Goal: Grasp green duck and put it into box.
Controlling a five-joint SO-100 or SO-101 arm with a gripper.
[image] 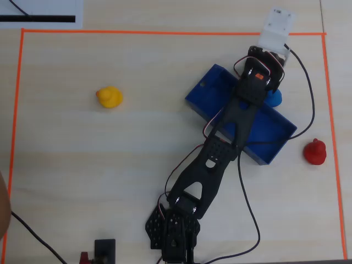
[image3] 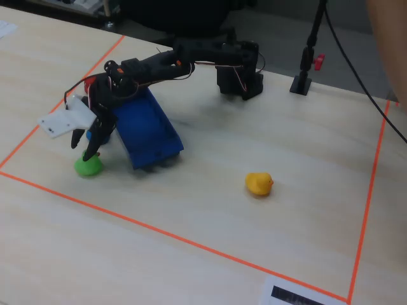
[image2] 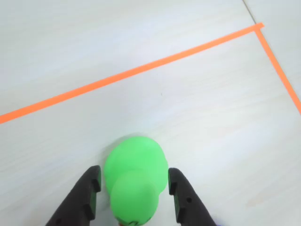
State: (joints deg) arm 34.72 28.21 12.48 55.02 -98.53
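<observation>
The green duck [image2: 135, 181] sits on the pale table between my two black fingers in the wrist view. My gripper [image2: 135, 170] is open and straddles the duck, with a thin gap on each side. In the fixed view the duck [image3: 88, 166] lies just left of the dark blue box [image3: 147, 130], and the gripper [image3: 89, 150] reaches down onto it. In the overhead view the box [image: 204, 94] lies under my arm, and the white wrist plate [image: 277, 26] hides the duck.
A blue duck [image: 273, 98] sits against the box's far wall. A red duck [image: 315, 152] lies right of the box and a yellow duck [image: 109, 97] far left. Orange tape [image2: 131, 71] runs just beyond the green duck, with its corner [image2: 257, 27] close by.
</observation>
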